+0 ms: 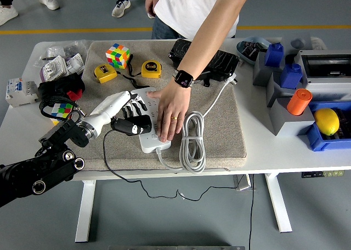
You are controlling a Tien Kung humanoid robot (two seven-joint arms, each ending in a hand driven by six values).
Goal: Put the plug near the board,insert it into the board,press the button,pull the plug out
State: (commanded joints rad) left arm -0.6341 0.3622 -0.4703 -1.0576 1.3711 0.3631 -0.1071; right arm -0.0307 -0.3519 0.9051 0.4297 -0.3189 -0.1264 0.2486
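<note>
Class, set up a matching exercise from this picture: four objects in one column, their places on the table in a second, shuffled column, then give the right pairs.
Objects
1. Rubik's cube
2. coiled cable
3. orange cylinder
4. power strip

Places
A. at the right, on a grey block
B. under the person's hand
C. far left corner of the mat
D. right of the person's hand

Pairs: 1-C, 2-D, 3-A, 4-B
</note>
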